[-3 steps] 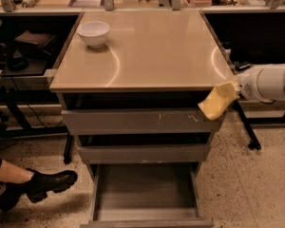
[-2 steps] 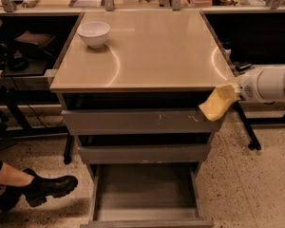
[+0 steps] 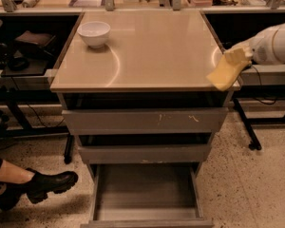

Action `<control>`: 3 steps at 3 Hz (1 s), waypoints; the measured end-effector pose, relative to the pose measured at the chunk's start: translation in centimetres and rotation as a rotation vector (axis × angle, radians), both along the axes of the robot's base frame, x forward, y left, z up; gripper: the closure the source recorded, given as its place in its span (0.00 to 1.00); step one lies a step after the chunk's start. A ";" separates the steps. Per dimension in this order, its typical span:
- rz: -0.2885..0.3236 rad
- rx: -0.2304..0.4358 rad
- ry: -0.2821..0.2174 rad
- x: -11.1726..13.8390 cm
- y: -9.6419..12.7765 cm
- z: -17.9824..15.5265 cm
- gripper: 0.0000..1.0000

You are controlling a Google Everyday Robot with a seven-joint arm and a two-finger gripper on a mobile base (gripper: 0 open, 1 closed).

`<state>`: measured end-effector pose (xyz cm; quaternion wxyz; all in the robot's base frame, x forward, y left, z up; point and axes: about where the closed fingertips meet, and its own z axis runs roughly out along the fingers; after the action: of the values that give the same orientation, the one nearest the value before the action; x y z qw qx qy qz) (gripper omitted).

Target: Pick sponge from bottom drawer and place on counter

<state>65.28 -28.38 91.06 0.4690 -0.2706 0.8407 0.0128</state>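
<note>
Yellow soft sponge block (image 3: 225, 71): my fingers (image 3: 238, 55) are gripping it at the glossy beige bench's (image 3: 152, 46) right front corner.

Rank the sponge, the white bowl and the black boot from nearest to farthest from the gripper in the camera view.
The gripper is at the right edge of the counter.
1. sponge, in its grasp.
2. white bowl, counter, far left.
3. black boot, floor, lower left.

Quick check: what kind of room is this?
Likely a lab or workshop: cluttered bench with metal posts behind, grey drawer cabinet under the counter, speckled floor. The gripper holds the sponge at the counter's right front corner.
</note>
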 end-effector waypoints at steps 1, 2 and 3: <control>0.038 -0.027 0.062 3.2 0.6 2.5 1.00; 0.117 -0.016 0.153 6.2 2.7 2.3 1.00; 0.179 0.133 0.230 10.2 4.6 -2.5 1.00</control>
<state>75.46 -23.73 88.59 0.3836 -0.3095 0.8586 0.1412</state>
